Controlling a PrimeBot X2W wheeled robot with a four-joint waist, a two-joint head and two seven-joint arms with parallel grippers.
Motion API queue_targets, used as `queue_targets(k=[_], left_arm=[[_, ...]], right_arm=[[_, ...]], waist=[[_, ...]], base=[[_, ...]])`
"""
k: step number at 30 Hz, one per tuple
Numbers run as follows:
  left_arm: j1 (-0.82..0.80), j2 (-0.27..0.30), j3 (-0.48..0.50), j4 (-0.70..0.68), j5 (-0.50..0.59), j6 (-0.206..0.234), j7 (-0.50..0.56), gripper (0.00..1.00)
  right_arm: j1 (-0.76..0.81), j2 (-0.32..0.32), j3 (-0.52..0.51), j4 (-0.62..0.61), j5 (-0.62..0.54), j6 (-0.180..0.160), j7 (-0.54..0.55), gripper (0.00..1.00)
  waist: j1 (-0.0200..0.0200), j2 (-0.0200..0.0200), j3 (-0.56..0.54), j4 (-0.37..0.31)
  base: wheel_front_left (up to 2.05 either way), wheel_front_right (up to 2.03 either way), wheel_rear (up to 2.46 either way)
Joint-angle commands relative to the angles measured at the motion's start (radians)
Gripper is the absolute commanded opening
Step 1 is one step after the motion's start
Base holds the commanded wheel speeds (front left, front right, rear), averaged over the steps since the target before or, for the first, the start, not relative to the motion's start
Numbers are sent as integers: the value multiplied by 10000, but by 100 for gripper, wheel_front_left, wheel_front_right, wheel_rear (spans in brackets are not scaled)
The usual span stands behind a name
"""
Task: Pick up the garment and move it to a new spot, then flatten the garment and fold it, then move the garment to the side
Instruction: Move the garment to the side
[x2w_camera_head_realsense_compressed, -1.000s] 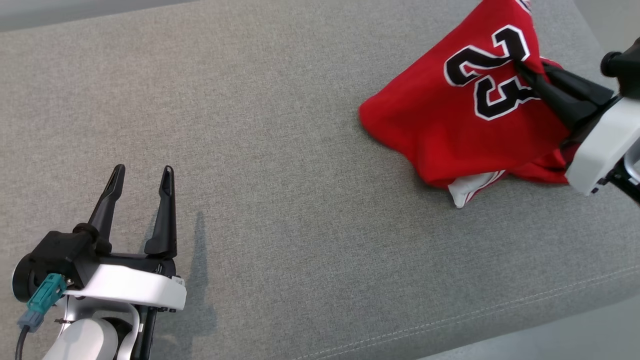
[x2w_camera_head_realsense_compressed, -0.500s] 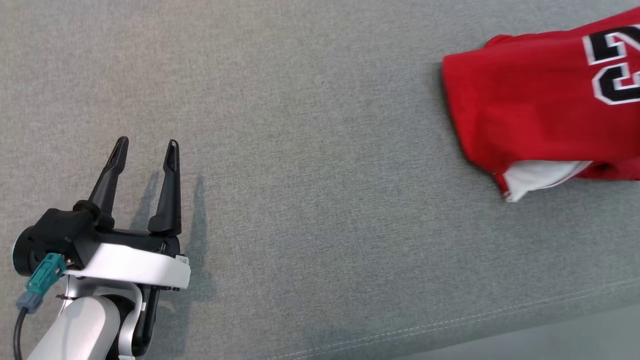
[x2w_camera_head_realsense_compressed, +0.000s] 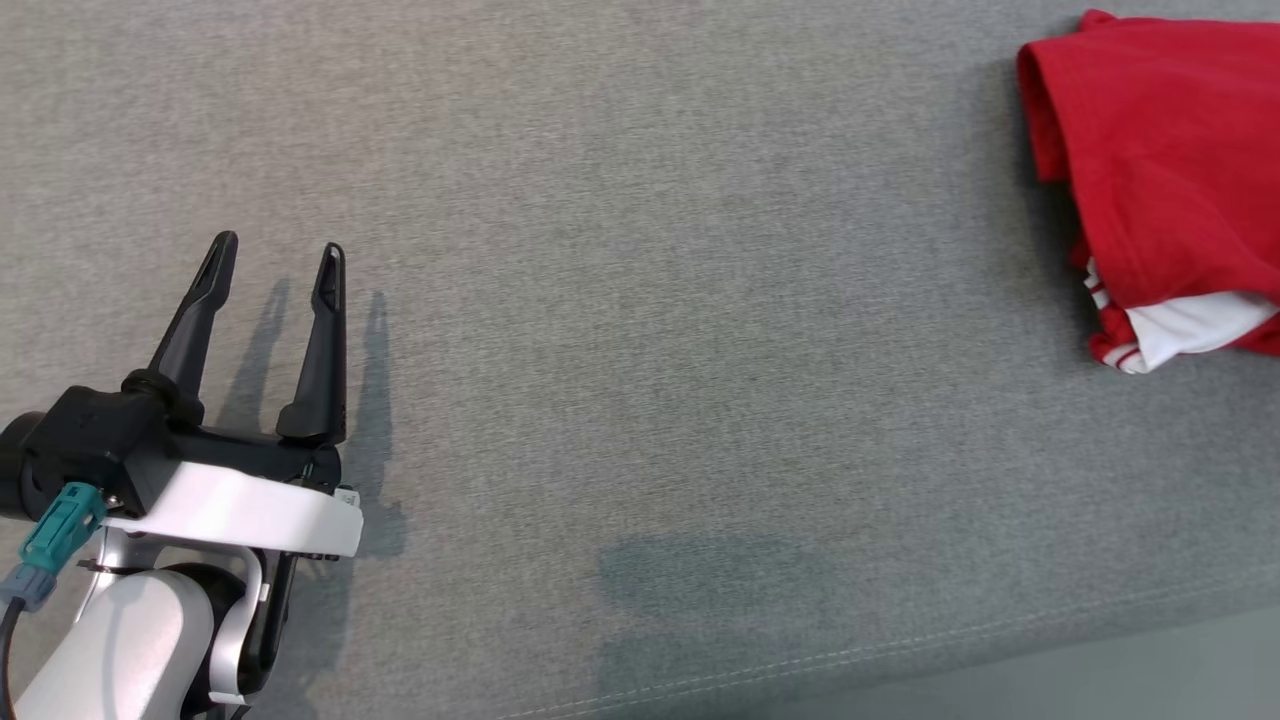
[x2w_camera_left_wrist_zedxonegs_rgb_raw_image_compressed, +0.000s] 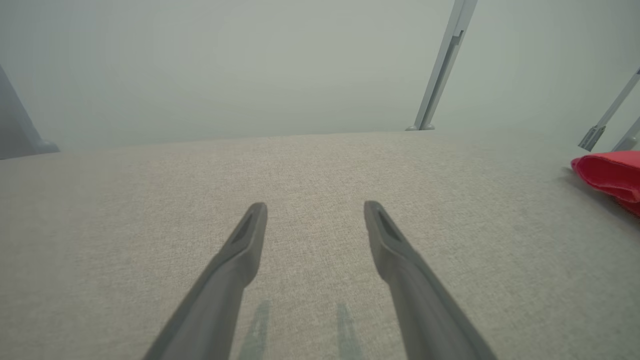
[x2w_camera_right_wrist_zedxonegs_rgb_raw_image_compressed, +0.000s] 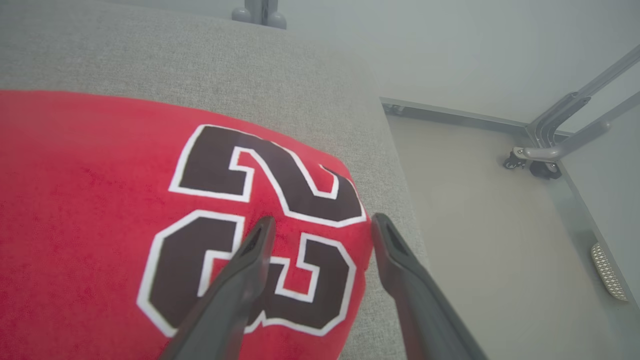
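The garment (x2w_camera_right_wrist_zedxonegs_rgb_raw_image_compressed: 90, 210) lies under the right hand (x2w_camera_right_wrist_zedxonegs_rgb_raw_image_compressed: 320, 225), fingers apart.

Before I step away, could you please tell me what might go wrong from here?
1. The jersey lies close to the cushion's end, beside the floor; a pull by the open right pincer might drag it off.
2. It lies folded, with white trim poking out beneath; flattening may trap that fold.
3. The left pincer is open but far away across the cushion, so a two-armed spread likely needs a long reach.
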Motion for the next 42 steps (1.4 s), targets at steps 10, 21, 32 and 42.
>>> queue_targets(k=[10, 21, 32, 42], left_arm=[[-468, 735, 425, -512, 255, 141, 556, 100], [-33, 600, 439, -492, 26, 258, 432, 100], [765, 158, 460, -104, -273, 365, -296, 100], [1564, 113, 533, 420, -592, 220, -745, 100]], right_arm=[[360, 938, -149, 957, 7, 10, -1427, 100], [1299, 1971, -4043, -1909, -1713, 10, -1695, 100], [4542, 4703, -6563, -5801, -5119, 10, -1672, 100], [7037, 6477, -6791, -7427, -6538, 10, -983, 100]], waist=[[0, -1, -363, -1043], [0, -1, -1432, -799], [0, -1, -2611, 1045], [0, -1, -3823, 1744]], base=[[0, 0, 0], [0, 0, 0], [0, 0, 0], [0, 0, 0]])
